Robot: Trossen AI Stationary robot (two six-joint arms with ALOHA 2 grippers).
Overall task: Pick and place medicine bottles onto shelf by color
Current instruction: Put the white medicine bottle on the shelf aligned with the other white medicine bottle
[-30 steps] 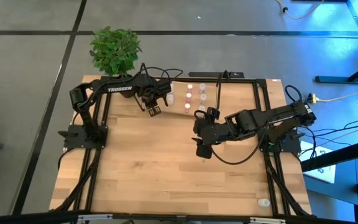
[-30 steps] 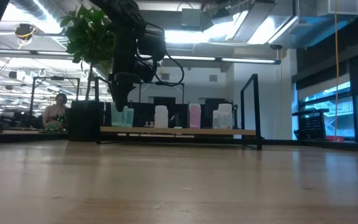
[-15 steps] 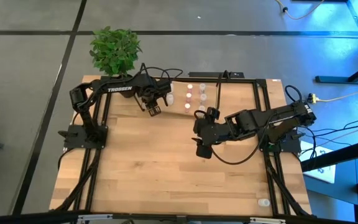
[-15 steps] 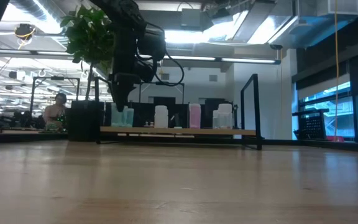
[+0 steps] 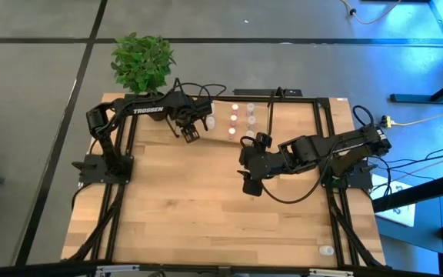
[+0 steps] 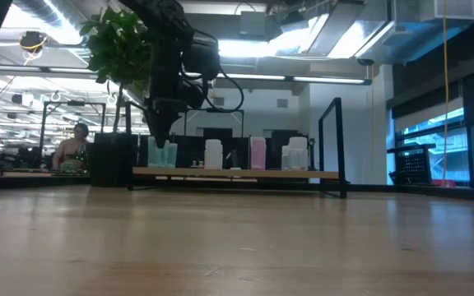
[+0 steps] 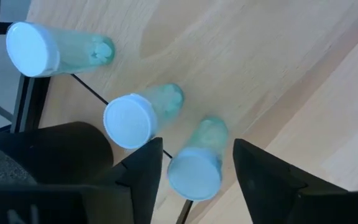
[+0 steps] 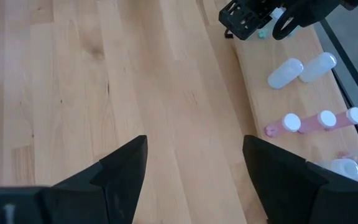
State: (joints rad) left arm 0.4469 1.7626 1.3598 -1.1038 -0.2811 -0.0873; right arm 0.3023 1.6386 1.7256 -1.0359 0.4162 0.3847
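Straddled by the open left gripper [image 7: 197, 143] at the left end of the shelf [image 7: 241, 56]: a green bottle [image 7: 194, 169], upright, long axis rising between the fingers, a slim gap on either side, just beside two more green bottles [image 7: 135, 118]. Farther along, white bottles [image 8: 294, 70] and pink bottles [image 8: 319, 120] in separate groups. Over bare surface [image 8: 104, 74], well apart from the shelf, the right gripper [image 8: 194, 140], wide open.

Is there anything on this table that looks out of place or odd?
Yes. One small bottle sits alone near the table corner on the right arm's side, far from the shelf where the other bottles are gathered.
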